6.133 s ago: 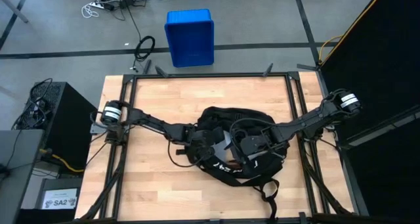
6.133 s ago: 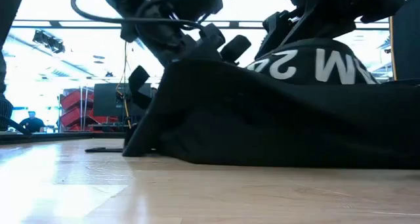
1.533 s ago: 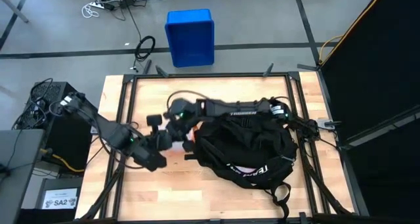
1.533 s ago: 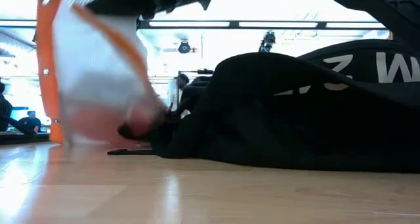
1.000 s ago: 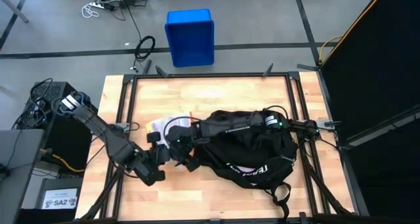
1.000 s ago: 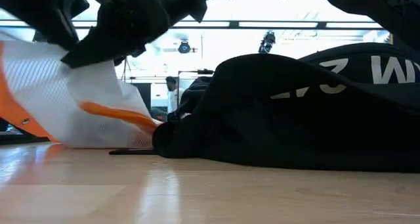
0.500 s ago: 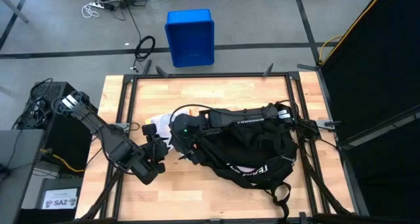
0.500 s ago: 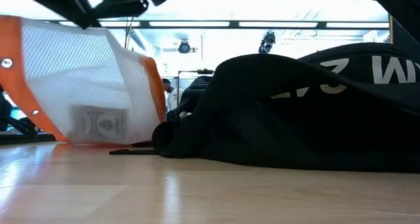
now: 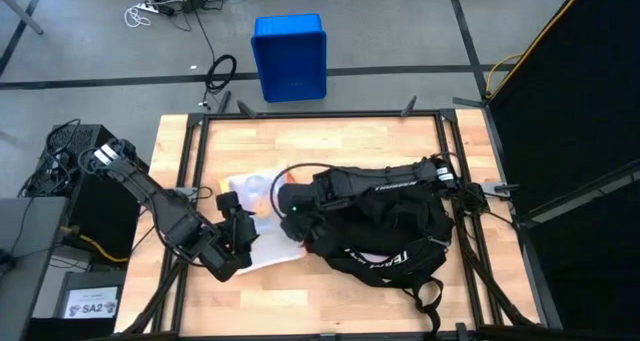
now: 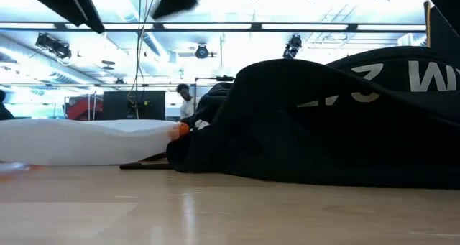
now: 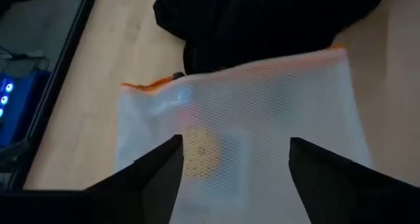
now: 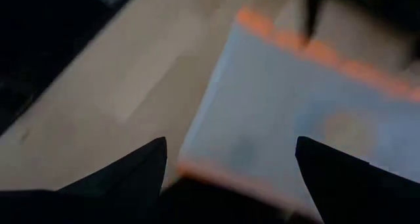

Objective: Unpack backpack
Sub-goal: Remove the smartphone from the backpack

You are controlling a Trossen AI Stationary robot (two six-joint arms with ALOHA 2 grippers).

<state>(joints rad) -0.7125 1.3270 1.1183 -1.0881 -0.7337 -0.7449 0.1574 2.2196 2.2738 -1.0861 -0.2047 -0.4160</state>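
The black backpack [image 9: 390, 231] lies slumped on the table's right half, its white lettering facing the near edge [image 10: 424, 76]. A white mesh bag with orange trim [image 9: 268, 249] lies flat on the wood just left of it [image 10: 86, 141]. My left gripper [image 9: 238, 236] hovers open over the bag's left part; in the left wrist view its fingers [image 11: 233, 184] frame the mesh bag [image 11: 243, 112]. My right arm reaches across the backpack, and its gripper [image 9: 290, 206] is open above the bag's right edge [image 12: 295, 119].
A blue plastic crate [image 9: 289, 56] stands on the floor beyond the table's far edge. The backpack's straps [image 9: 415, 291] trail toward the near edge. Bare wood shows along the far side and the near left corner. People stand in the room behind [image 10: 185, 101].
The mesh bag hung upright under the right gripper at the table's left-middle, its lower edge at the wood; it has now fallen flat beside the backpack. The right gripper has drawn back slightly toward the backpack. The left gripper has edged toward the bag.
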